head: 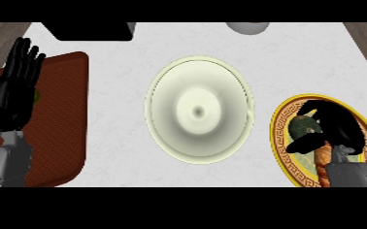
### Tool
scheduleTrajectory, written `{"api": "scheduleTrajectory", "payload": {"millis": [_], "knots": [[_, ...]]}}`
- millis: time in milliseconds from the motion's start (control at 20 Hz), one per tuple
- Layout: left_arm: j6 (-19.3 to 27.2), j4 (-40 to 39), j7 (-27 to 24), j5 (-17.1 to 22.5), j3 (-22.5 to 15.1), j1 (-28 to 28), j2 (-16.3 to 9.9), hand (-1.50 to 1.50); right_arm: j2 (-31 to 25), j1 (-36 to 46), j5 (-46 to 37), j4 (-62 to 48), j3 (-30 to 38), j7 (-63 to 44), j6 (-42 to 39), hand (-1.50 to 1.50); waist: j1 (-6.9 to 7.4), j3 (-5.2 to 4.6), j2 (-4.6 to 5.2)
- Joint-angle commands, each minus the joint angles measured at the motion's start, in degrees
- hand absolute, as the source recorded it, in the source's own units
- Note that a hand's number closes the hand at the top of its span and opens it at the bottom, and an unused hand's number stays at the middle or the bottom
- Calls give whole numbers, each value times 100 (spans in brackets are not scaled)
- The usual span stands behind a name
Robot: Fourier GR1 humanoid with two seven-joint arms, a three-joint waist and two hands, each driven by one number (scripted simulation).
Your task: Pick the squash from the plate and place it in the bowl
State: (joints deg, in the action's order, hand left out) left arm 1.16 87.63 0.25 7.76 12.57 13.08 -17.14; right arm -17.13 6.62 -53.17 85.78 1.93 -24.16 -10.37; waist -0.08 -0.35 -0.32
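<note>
Right hand (335, 126): curling round the green squash (302, 125) on the yellow-rimmed plate (282, 148).
Left hand (18, 85): resting open, fingers up, at left edge.
Bowl (199, 110): sitting mid-counter, beside the plate.

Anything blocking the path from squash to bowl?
Nothing visible. The right hand is curled over the squash on the plate at the view's right. The bowl sits just to its left, inside bare, with only bare counter between. The left hand rests open at the far left.

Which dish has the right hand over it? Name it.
The gold-rimmed plate at the right edge, where the right hand curls round the squash. The pale bowl in the middle holds nothing.
</note>
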Motion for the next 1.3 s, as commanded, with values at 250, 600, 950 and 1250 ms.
{"api": "scheduleTrajectory", "payload": {"millis": [250, 600, 950, 1250], "knots": [[-147, 220, 155, 145, 215, -131, -134, 0, -933, -702, 212, 266, 474, 1254, -96, 150, -15, 38, 14], [13, -134, 20, -20, 115, 103, 24, 0, -2671, -1557, 781, -357, 1378, 3737, -421, 150, -82, 38, 27], [-101, -328, -349, -97, 121, -2, 44, 0, -3064, -1702, 1418, 140, 2764, 4155, -497, 150, -88, 32, 19], [-32, 211, 31, -38, 142, -260, 24, 0, -3142, -1675, 2769, 1660, 3598, 4161, -1679, 150, -105, 27, -22]]}}
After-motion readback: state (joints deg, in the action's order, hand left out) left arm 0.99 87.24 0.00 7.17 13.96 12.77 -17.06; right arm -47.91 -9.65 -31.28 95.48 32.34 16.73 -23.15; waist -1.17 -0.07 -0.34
